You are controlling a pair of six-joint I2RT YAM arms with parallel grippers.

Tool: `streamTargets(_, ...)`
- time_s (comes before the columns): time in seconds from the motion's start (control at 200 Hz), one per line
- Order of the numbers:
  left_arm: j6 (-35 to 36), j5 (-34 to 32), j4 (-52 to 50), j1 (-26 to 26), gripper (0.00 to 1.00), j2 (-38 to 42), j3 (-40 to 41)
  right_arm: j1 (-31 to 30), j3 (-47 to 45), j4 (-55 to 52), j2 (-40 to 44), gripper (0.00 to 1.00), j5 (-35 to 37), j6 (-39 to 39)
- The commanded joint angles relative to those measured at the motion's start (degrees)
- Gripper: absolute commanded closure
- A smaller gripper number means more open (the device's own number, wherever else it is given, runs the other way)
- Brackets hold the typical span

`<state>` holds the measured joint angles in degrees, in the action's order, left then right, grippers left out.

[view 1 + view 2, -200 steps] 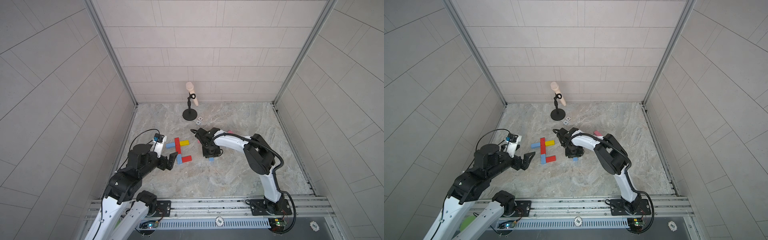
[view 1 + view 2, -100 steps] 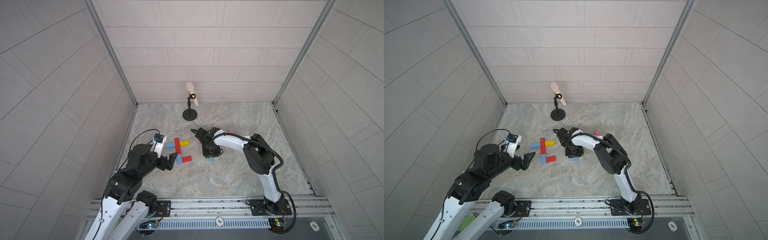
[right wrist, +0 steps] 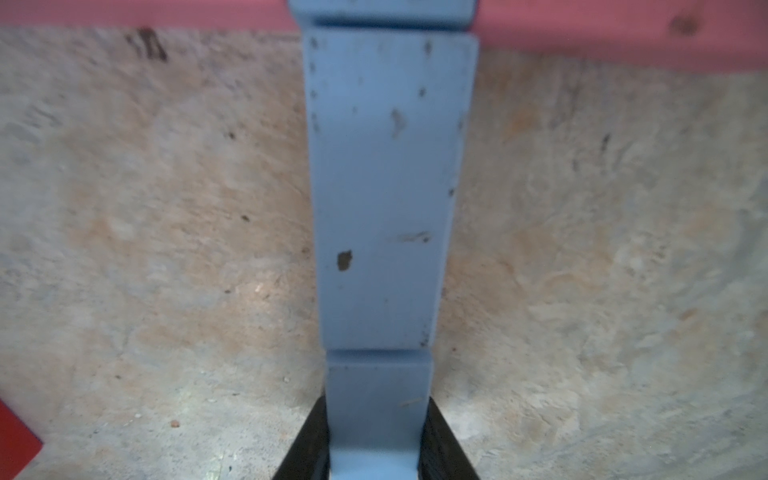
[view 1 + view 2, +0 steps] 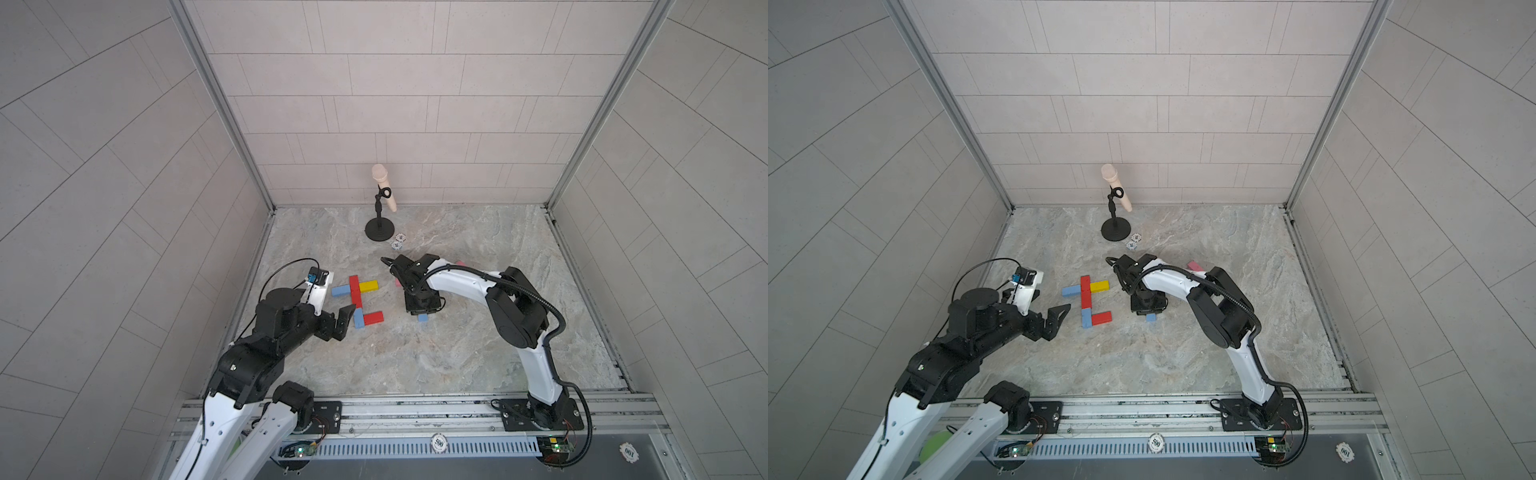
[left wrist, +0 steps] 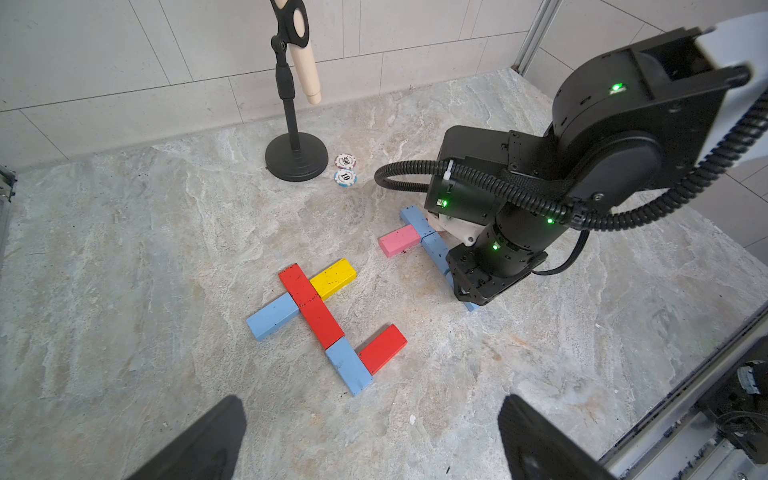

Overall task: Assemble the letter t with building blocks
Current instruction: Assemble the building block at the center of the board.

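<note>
Nothing is seen moved since a second ago: the right gripper (image 3: pixel 376 446) is clamped on the lowest light blue block (image 3: pixel 378 382) under a pink crossbar (image 3: pixel 582 25) on the surface (image 5: pixel 124 249), the left gripper (image 5: pixel 372 411) is held apart near the finished red-stemmed t (image 5: pixel 309 303), so release and then placing the foot block are judged left.

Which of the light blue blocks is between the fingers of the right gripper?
The light blue block ending the blue stem, farthest from the pink blocks: the fingers flank it; the others lie free.
</note>
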<state>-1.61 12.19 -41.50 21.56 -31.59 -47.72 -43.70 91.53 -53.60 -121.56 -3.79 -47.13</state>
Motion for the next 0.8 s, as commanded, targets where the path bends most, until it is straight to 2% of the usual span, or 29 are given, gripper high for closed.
streamTargets(0.0,0.3,0.0,-0.3,0.2,0.00,0.0,0.3,0.4,0.6,-1.1,-1.9,0.69,2.1,-0.4)
streamTargets(0.796,0.2,0.3,-0.6,0.2,0.00,0.3,0.4,1.0,0.3,-0.6,-2.5,0.67,2.1,-0.2)
